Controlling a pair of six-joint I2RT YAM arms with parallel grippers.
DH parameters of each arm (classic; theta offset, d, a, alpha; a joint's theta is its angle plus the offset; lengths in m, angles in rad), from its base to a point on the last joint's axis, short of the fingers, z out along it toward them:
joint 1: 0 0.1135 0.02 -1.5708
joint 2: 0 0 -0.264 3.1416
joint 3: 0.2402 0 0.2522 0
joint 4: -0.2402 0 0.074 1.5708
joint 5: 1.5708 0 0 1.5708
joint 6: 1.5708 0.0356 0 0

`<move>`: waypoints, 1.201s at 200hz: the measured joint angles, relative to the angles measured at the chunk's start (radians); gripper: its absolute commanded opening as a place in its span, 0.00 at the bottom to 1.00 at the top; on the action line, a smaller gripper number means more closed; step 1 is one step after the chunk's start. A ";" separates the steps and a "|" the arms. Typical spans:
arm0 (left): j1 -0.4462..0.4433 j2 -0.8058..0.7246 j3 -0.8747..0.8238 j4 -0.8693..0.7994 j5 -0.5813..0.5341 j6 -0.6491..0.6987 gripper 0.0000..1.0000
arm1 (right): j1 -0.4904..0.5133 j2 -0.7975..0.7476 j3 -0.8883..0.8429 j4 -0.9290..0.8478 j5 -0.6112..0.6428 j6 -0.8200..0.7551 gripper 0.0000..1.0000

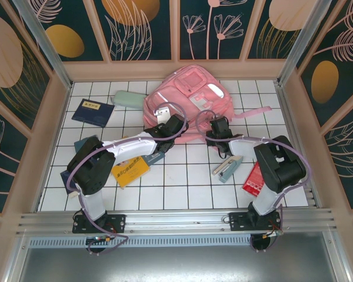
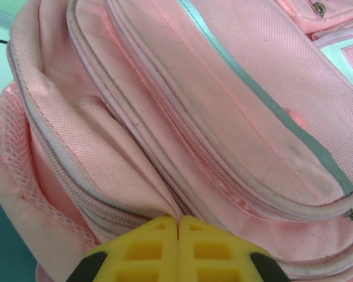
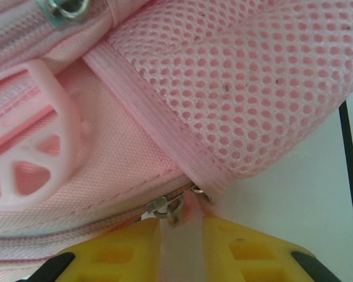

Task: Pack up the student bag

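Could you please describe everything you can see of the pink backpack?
The pink backpack lies front up at the far middle of the table. It has woven fabric, a mesh side pocket, zipped pockets, a pale stripe and a strap trailing right. The left gripper, shut, presses its near seam; the right gripper reaches for a zip pull at its corner.

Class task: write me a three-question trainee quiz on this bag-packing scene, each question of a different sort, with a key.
1. True or false: the left gripper has its jaws wide apart at the bag.
2. What sits right at the tips of the right gripper? A) a zip pull B) a blue book C) a ruler
3. Fill in: in the top view, the mint pencil case lies at the bag's upper ____ side.

Key: 1 false, the jaws are shut. 2 A. 3 left.
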 measured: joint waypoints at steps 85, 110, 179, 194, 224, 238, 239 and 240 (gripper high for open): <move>0.003 0.000 0.000 -0.002 0.008 0.000 0.00 | 0.000 0.019 0.000 0.061 0.008 0.003 0.25; 0.003 0.000 0.000 -0.002 0.009 0.000 0.00 | 0.000 0.019 -0.002 0.079 0.007 0.003 0.23; 0.003 0.000 0.000 -0.001 0.034 -0.001 0.00 | 0.004 0.039 -0.003 0.117 0.030 0.022 0.00; 0.003 0.000 0.000 -0.001 0.034 -0.001 0.00 | 0.008 0.039 -0.008 0.126 0.037 0.026 0.00; 0.003 0.000 0.000 -0.001 0.034 -0.001 0.00 | 0.023 0.015 -0.039 0.138 0.067 0.025 0.00; 0.003 0.000 0.000 -0.002 0.034 -0.001 0.00 | 0.035 -0.014 -0.059 0.138 0.080 0.024 0.00; 0.003 0.000 0.000 -0.002 0.034 -0.001 0.00 | 0.036 -0.016 -0.060 0.138 0.080 0.024 0.00; 0.003 0.000 0.000 -0.002 0.034 -0.001 0.00 | 0.037 -0.019 -0.062 0.138 0.080 0.023 0.00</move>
